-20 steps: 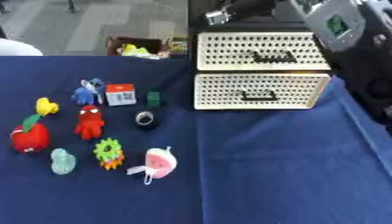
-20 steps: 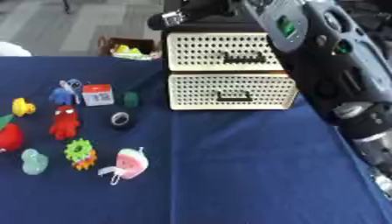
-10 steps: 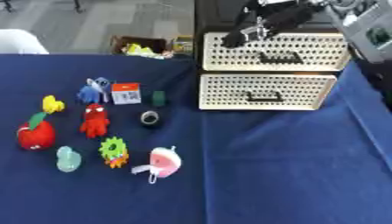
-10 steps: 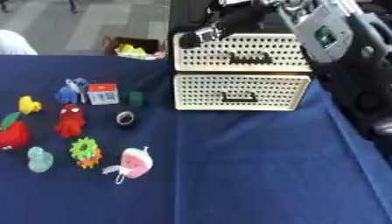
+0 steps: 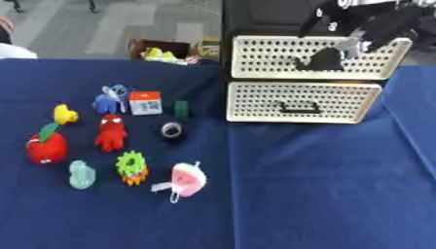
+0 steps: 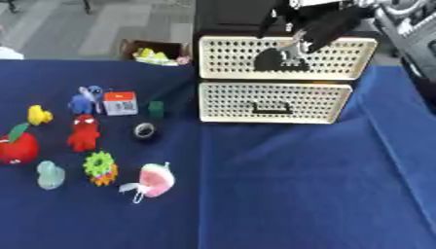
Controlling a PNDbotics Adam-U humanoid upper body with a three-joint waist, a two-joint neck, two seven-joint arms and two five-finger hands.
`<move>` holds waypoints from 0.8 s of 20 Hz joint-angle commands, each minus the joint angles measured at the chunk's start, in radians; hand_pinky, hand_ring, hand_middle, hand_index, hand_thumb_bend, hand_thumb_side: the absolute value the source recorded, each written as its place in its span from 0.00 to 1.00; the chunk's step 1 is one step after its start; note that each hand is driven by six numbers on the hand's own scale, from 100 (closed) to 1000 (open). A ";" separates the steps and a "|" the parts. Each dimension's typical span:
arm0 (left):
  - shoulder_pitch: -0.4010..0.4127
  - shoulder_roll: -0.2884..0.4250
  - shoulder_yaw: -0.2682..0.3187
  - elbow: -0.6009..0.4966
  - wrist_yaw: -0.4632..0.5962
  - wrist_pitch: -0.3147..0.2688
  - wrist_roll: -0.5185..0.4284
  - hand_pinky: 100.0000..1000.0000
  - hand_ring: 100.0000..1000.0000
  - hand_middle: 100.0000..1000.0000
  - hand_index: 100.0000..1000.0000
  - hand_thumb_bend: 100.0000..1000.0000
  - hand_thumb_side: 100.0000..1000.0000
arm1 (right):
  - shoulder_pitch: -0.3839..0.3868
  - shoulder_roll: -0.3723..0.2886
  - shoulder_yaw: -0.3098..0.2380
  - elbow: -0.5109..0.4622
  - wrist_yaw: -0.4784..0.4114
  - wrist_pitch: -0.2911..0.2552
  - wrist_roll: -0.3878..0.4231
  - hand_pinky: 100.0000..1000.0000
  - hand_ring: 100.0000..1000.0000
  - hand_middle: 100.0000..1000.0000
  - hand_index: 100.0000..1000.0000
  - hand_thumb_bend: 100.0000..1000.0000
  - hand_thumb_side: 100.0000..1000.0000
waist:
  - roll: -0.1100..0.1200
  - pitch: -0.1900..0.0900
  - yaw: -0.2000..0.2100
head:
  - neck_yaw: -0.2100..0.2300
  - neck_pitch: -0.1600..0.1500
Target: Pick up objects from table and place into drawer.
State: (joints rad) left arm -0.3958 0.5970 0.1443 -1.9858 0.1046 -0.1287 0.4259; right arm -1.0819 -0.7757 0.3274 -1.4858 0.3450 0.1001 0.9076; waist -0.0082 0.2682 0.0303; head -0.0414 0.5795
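Perforated white upper drawer (image 5: 311, 57) — the right robot hand (image 6: 299, 35), fingers curled at its handle, should pull straight out — toys wait.

A black right hand (image 6: 308, 30) with slim dark fingers and silver-grey joint parts is seen, blurred, on a black forearm.

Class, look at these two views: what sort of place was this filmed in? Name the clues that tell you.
Probably a robot lab or test room, not a home: a table under a dark blue cloth, small toys laid out in a cluster, like the red apple-shaped toy, and a cream perforated two-drawer unit staged for sorting.
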 commanded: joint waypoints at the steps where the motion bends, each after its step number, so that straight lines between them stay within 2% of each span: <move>1: -0.007 0.018 0.010 -0.014 0.000 0.002 -0.003 0.61 0.63 0.67 0.89 0.00 1.00 | -0.007 -0.041 0.000 0.001 0.009 0.008 -0.001 0.00 0.00 0.00 0.84 0.92 0.77 | 0.003 -0.016 0.001 | 0.001 0.004; 8: -0.002 0.015 0.014 -0.014 0.001 0.003 -0.003 0.61 0.62 0.67 0.89 0.00 0.99 | 0.018 -0.042 0.012 0.083 0.046 0.002 -0.001 0.00 0.00 0.00 0.84 0.93 0.76 | 0.007 -0.015 0.004 | -0.004 0.003; 16: 0.000 0.012 0.014 -0.014 0.003 0.006 -0.007 0.61 0.62 0.67 0.89 0.00 0.99 | 0.014 -0.034 -0.019 0.147 0.102 0.011 -0.001 0.00 0.00 0.00 0.87 0.96 0.76 | 0.013 -0.009 0.001 | -0.009 -0.002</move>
State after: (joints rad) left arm -0.3884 0.5943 0.1448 -1.9858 0.1058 -0.1245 0.4215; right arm -1.0469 -0.7829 0.3296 -1.3439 0.4308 0.1086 0.9081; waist 0.0036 0.2754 0.0322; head -0.0475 0.5795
